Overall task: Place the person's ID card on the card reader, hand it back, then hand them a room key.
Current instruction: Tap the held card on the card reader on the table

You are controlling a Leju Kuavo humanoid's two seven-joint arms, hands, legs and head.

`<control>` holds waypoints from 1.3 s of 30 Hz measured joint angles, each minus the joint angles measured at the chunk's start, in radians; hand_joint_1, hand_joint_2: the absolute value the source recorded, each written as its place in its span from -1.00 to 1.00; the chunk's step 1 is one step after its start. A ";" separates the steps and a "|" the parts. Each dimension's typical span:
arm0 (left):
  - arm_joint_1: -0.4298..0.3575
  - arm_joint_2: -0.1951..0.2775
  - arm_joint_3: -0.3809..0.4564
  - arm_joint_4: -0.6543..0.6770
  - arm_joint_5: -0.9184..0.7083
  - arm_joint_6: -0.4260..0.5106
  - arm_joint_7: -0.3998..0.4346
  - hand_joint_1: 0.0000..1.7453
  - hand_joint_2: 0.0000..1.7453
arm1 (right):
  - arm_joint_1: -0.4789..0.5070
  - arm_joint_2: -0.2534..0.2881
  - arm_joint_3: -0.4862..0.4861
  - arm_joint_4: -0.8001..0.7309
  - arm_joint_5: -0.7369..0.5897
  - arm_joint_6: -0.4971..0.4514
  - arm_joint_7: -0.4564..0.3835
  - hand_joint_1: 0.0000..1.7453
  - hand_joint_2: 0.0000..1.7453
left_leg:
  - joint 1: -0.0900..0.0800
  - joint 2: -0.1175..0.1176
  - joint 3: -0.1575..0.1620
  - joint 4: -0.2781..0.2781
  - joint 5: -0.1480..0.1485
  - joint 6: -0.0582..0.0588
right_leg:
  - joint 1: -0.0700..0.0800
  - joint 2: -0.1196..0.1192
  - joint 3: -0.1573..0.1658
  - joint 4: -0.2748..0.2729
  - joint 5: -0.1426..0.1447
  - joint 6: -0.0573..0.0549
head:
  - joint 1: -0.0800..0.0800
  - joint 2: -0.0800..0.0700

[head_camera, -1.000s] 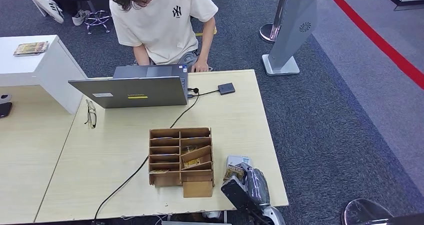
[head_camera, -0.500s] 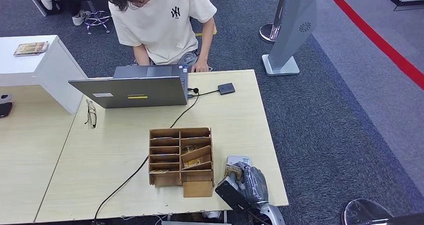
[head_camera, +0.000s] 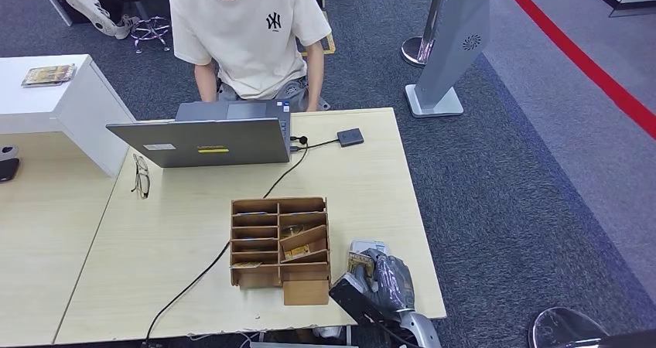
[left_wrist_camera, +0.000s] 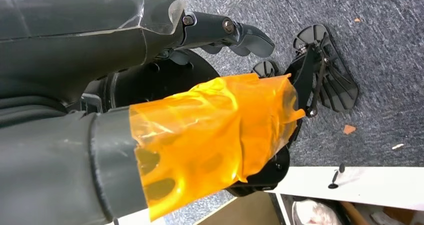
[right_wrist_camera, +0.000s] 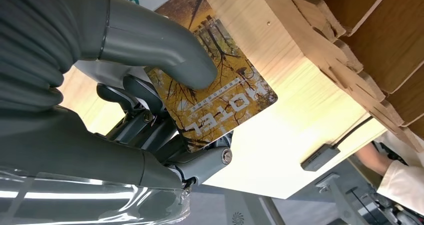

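My right hand (head_camera: 384, 281) is at the table's near right corner, beside the wooden slotted box (head_camera: 279, 249). It pinches a room key card (right_wrist_camera: 225, 101) between thumb and fingers; the card (head_camera: 359, 264) shows autumn trees and the word MOTEL. Just beyond the hand a white flat item (head_camera: 369, 247) lies on the table. A small dark square device (head_camera: 350, 137) on a cable sits at the far edge near the laptop. The person (head_camera: 241, 31) in a cream T-shirt sits behind the laptop. My left hand (left_wrist_camera: 200, 135) hangs over the carpet, holding nothing, its thumb wrapped in orange tape.
An open grey laptop (head_camera: 203, 141) stands at the far edge, its black cable (head_camera: 203, 271) running past the box. Glasses (head_camera: 140, 175) lie left of it. A white cabinet (head_camera: 62, 100) adjoins the table (head_camera: 371, 185) on the left. A grey stand (head_camera: 452, 46) rises on the carpet.
The person has straightened up and drawn the hand off the table's far edge. My right hand with the card has shifted slightly towards the box.
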 joint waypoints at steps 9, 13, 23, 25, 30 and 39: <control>0.014 -0.001 -0.007 -0.017 -0.009 0.001 0.005 -1.00 -1.00 | -0.015 0.004 -0.016 0.035 -0.012 0.007 0.005 1.00 1.00 | 0.000 0.000 0.000 0.000 0.000 0.000 | 0.000 0.000 0.001 0.000 0.000 0.000 | 0.000 0.000; 0.014 -0.002 -0.007 -0.017 -0.009 0.001 0.006 -1.00 -1.00 | -0.015 0.005 -0.017 0.037 -0.013 0.007 0.005 1.00 1.00 | 0.000 0.000 0.000 0.000 0.000 0.000 | 0.000 0.000 0.001 0.000 0.000 0.000 | 0.000 0.000; 0.025 -0.003 -0.014 -0.031 -0.005 0.002 0.010 -1.00 -1.00 | -0.033 0.021 -0.061 0.087 -0.030 0.018 0.001 1.00 1.00 | 0.000 0.000 0.002 0.000 0.000 0.000 | 0.000 0.000 0.002 0.000 0.000 0.000 | 0.000 0.000; 0.025 -0.003 -0.014 -0.031 -0.003 0.003 0.010 -1.00 -1.00 | -0.035 0.023 -0.065 0.092 -0.030 0.020 0.001 1.00 1.00 | 0.000 0.000 0.002 0.000 0.000 0.000 | 0.000 0.000 0.002 0.000 0.000 0.000 | 0.000 0.000; 0.025 -0.003 -0.016 -0.031 0.002 0.004 0.010 -1.00 -1.00 | -0.038 0.028 -0.073 0.101 -0.030 0.023 -0.001 1.00 1.00 | 0.000 0.001 0.003 0.000 0.000 0.000 | 0.000 0.000 0.002 0.000 0.000 0.000 | 0.000 0.000; 0.031 -0.003 -0.030 -0.039 0.009 0.007 0.010 -1.00 -1.00 | -0.039 0.036 -0.089 0.107 -0.027 0.035 -0.004 1.00 1.00 | 0.000 0.001 0.004 0.000 0.000 0.000 | 0.000 0.000 0.004 0.000 0.000 0.000 | 0.000 0.000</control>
